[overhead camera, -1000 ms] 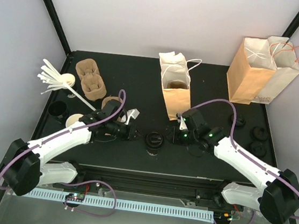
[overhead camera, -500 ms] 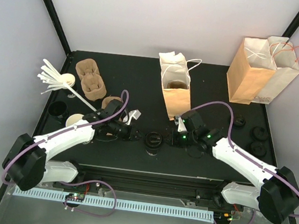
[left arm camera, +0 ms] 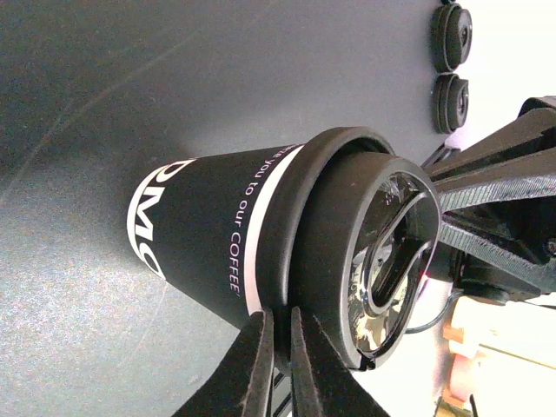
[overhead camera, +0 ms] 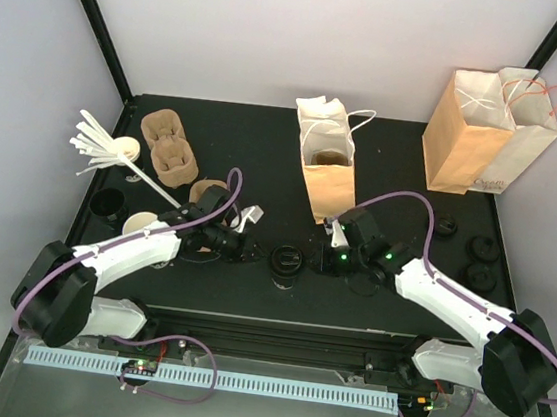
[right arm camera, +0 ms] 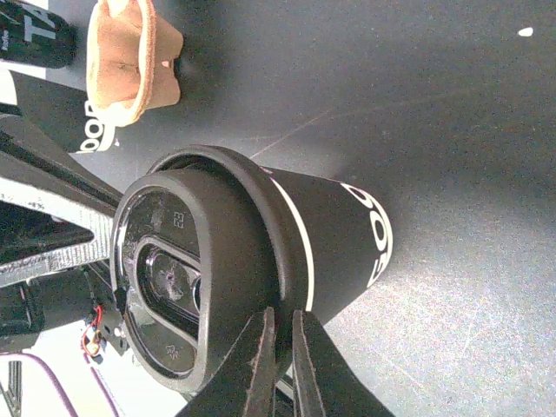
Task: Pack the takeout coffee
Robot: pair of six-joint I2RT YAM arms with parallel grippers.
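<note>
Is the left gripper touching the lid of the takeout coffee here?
Touching. The left wrist view shows the left gripper pinching the rim of the lid between its nearly closed fingers, with no gap visible.

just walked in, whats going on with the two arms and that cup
Both arms are at the takeout coffee cup, which stands upright at the front middle of the table. The left gripper and the right gripper each pinch the rim of its black lid from opposite sides, fingers almost together. The cup is not packed yet: the open paper bag stands just behind it.
</note>
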